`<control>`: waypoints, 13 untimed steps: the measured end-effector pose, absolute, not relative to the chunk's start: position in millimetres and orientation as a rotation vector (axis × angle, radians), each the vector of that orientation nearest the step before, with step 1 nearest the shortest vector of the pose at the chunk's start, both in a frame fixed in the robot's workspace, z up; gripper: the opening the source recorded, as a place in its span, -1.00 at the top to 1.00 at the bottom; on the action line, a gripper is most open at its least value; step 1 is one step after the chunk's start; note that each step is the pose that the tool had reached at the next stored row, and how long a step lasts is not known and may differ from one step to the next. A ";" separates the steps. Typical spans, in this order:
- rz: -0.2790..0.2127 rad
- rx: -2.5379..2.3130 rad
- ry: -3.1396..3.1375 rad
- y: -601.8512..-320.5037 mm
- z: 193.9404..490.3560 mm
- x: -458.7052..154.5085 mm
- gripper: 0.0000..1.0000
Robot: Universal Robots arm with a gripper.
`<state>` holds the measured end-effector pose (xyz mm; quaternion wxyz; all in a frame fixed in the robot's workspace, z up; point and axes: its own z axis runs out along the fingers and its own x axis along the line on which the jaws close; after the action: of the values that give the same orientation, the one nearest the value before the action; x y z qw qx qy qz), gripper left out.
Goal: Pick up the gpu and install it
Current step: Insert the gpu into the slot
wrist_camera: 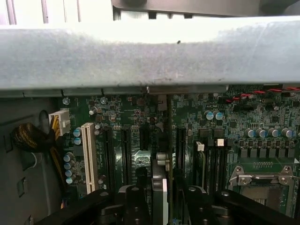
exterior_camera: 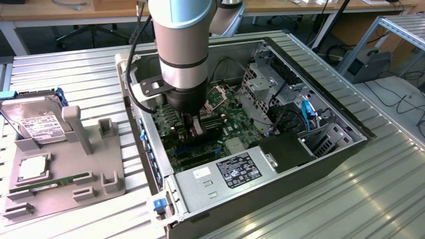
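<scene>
The gripper [exterior_camera: 197, 125] is down inside the open computer case [exterior_camera: 332, 149], part open around the gpu [wrist_camera: 159, 187], which stands edge-on straight below the fingers [wrist_camera: 136, 197] with its long axis along the motherboard's [wrist_camera: 234, 136] slots [wrist_camera: 125, 154]. It is a thin card with a pale edge, directly over the dark slots and well away from the white slot [wrist_camera: 88, 157].

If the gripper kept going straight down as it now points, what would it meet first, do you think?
Most likely the motherboard: the gripper, part open around the gpu, points down at its expansion slots, though depth is unclear.
</scene>
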<state>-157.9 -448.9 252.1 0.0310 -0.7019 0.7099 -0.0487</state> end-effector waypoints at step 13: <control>-0.147 -2.167 2.186 -445.2 279.9 -154.8 0.47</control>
<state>-154.8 -445.2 279.9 0.0300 -0.7029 0.7090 -0.0476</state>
